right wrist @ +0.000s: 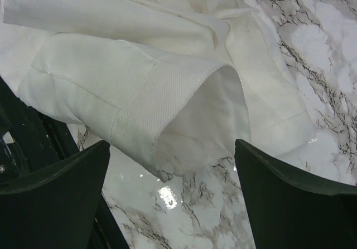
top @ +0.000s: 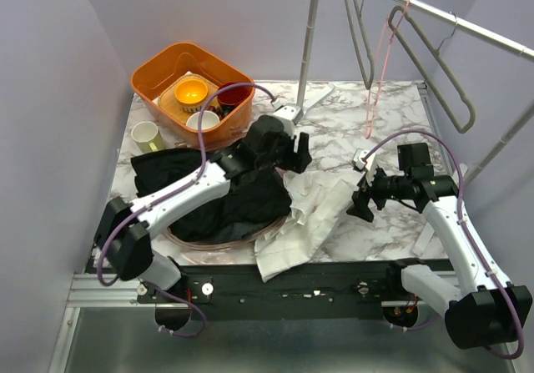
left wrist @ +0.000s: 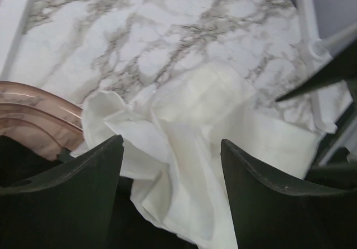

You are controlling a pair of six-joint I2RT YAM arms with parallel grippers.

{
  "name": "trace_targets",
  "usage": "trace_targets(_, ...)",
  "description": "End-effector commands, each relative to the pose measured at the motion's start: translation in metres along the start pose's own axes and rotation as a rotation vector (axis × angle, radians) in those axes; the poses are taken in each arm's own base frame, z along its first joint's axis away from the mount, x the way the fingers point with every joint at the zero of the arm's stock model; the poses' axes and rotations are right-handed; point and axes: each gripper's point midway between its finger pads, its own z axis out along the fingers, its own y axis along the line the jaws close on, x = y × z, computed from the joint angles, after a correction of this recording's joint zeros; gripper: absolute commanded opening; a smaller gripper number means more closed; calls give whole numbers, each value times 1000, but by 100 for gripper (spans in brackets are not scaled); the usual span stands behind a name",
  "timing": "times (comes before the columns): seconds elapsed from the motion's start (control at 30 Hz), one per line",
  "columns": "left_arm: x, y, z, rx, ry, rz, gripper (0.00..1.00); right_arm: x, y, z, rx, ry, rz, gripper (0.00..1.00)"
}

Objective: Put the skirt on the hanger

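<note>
Left gripper: fingers spread wide, nothing between them; poised over the rumpled near edge of the skirt, whether touching it could not be told; in the top view its tips were black against the white cloth and pale marble and easy to make out.

Right gripper: fingers likewise apart and empty; set low over a folded hem of the same skirt, bare marble showing beneath the gap; contact with the cloth not discernible.

Skirt: white, woven with a fine diagonal rib visible along the hem band; lay crumpled on the table between the two grippers, one end hanging past the near edge; its left portion lying over the black garment's edge, its full outline hidden by the folds.

Black garment: heaped over the left half of the table, under the left arm; a pink translucent curve showed beneath its edge, mostly covered, its nature uncertain.

Rail: ran across the upper right, cut off by the frame; carried grey hangers and a thin pink hanger, all bare.

Orange basin: far left corner, holding bowls and cups; a pale cup stood just beside it on the marble.
</note>
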Motion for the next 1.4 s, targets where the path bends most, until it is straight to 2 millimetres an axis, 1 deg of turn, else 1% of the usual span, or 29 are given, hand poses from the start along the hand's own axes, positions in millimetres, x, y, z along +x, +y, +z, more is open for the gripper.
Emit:
trace_targets(0.0,-2,48,32,-301,81,-31,74,-5,-12,-1,66,-15,66,99)
trace_targets(0.03,-3,52,36,-328,93,-31,70,-5,-12,0,67,-16,71,99)
trace_targets(0.07,-11,53,49,-346,90,-17,68,-5,-13,0,71,-16,75,99)
trace_targets(0.13,-16,61,56,-394,101,-2,65,-4,-15,0,82,-11,90,98)
trace_targets(0.17,-26,64,65,-417,88,6,62,-3,-15,0,84,-9,93,98)
trace_targets(0.2,-29,67,69,-425,88,3,61,-3,-15,1,81,-10,95,98)
trace_targets(0.23,-33,74,73,-440,83,-5,61,-2,-13,2,76,-11,98,98)
trace_targets(0.27,-37,77,81,-445,79,-13,57,-3,-13,1,74,-14,97,98)
trace_targets(0.33,-35,81,92,-428,95,-46,53,-3,-12,2,69,-17,96,98)
trace_targets(0.37,-36,84,103,-416,104,-60,46,-3,-12,2,69,-15,98,98)
trace_targets(0.4,-29,78,110,-374,137,-75,44,-2,-12,2,70,-14,100,98)
trace_targets(0.47,-12,74,120,-343,197,-84,41,-1,-11,3,67,-12,101,98)
trace_targets(0.53,3,72,123,-319,239,-94,41,-1,-11,2,65,-13,102,98)
trace_targets(0.57,15,76,124,-330,266,-92,41,-1,-10,3,62,-13,100,98)
trace_targets(0.63,25,82,121,-345,287,-90,41,-1,-10,3,62,-16,98,98)
trace_targets(0.67,39,88,117,-363,315,-88,40,-2,-10,3,60,-18,98,98)
trace_targets(0.73,48,98,111,-384,334,-90,40,-2,-8,3,52,-19,97,98)
trace_targets(0.77,58,105,104,-405,352,-92,40,-2,-8,3,51,-19,96,98)
trace_targets(0.83,65,119,96,-433,357,-103,40,-3,-7,3,46,-23,94,98)
trace_targets(0.87,76,125,87,-448,376,-109,40,-3,-7,3,45,-24,92,98)
trace_targets(0.93,81,134,79,-461,376,-123,40,-3,-6,3,41,-24,92,98)
trace_targets(0.97,88,143,67,-479,384,-135,39,-3,-6,3,41,-24,91,98)
trace_targets(1.0,91,146,63,-485,384,-142,39,-3,-6,3,40,-25,91,98)
trace_targets(1.03,90,149,59,-491,374,-149,39,-3,-6,3,39,-25,93,98)
trace_targets(1.07,93,154,49,-503,374,-153,39,-4,-5,3,35,-27,92,98)
trace_targets(1.17,94,159,36,-513,365,-162,39,-5,-4,3,28,-32,88,98)
trace_targets(1.23,92,163,30,-512,355,-162,40,-6,-2,2,20,-37,84,98)
trace_targets(1.33,82,162,22,-496,333,-170,41,-7,-1,1,14,-34,81,98)
trace_targets(1.37,70,158,19,-478,305,-168,42,-7,-1,0,15,-32,77,98)
